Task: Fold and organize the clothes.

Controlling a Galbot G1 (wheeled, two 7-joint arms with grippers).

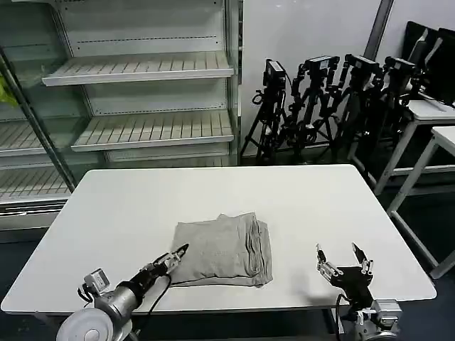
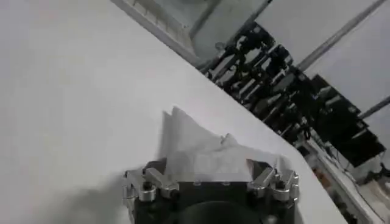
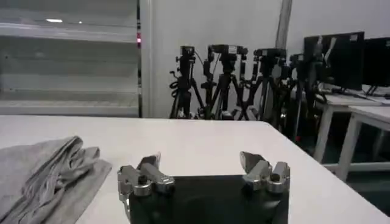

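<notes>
The clothes are one light grey shirt (image 1: 222, 250), folded into a rough rectangle on the white table (image 1: 298, 195), toward its front edge. My left gripper (image 1: 178, 256) is at the shirt's near left corner. In the left wrist view its fingers (image 2: 150, 172) stand wide apart, open, and the grey cloth (image 2: 195, 146) reaches between them. My right gripper (image 1: 344, 258) is open over bare table to the right of the shirt, with nothing in it. The right wrist view shows this gripper (image 3: 202, 159) with the shirt's rumpled folded edge (image 3: 49, 170) off to one side.
A shelving unit (image 1: 142, 71) with bare shelves stands behind the table at the back left. A row of black camera tripods (image 1: 320, 92) lines the back wall. More white tables (image 1: 434, 114) stand at the right. Bare tabletop lies all round the shirt.
</notes>
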